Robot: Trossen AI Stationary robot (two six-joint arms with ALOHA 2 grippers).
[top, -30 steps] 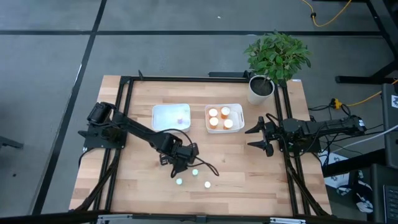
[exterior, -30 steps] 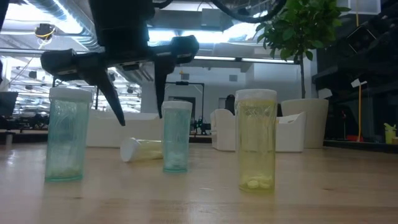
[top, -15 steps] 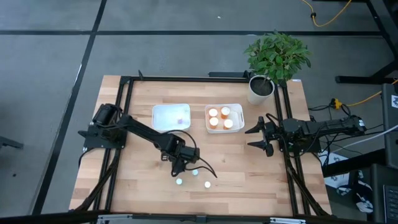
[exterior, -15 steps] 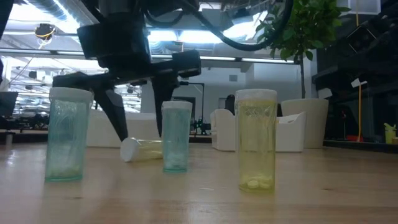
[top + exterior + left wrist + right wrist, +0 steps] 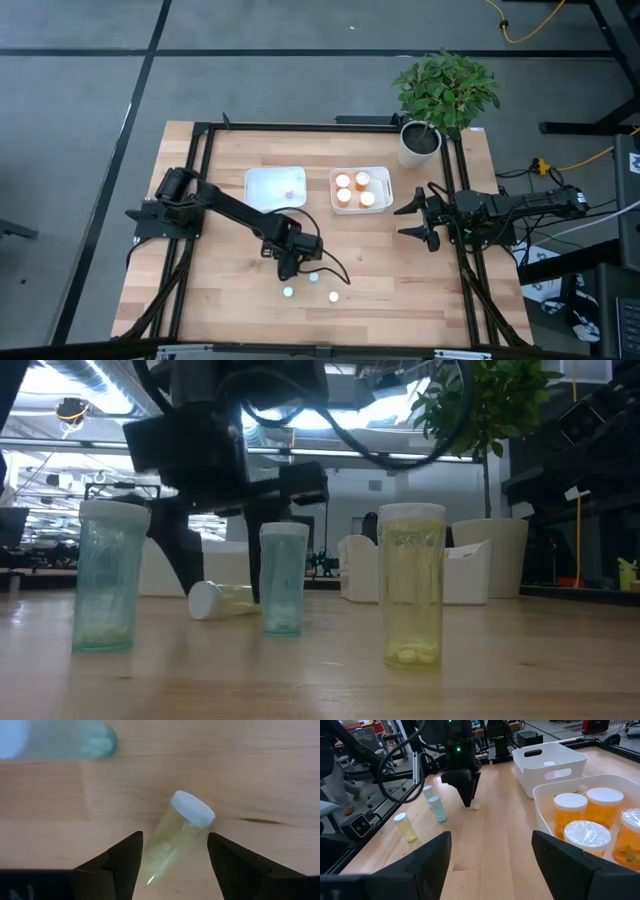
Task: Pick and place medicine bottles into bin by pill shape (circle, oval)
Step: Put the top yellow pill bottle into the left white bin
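Presently my left claw [image 5: 172,851] straddles the toppled bottle [image 5: 177,832], fingers released; cap points two o'clock. Next I judge: lower, clench. Right claw [image 5: 417,215] waits, released.

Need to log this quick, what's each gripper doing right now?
Left gripper: open, astride the tipped bottle, not gripping.
Right gripper: open, empty.

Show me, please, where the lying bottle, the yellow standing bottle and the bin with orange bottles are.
lying bottle [image 5: 192,810], left wrist view, on its white cap.
yellow standing bottle [image 5: 411,595], low view, on the middle of its body.
bin with orange bottles [image 5: 386,188], high view, on its right rim.
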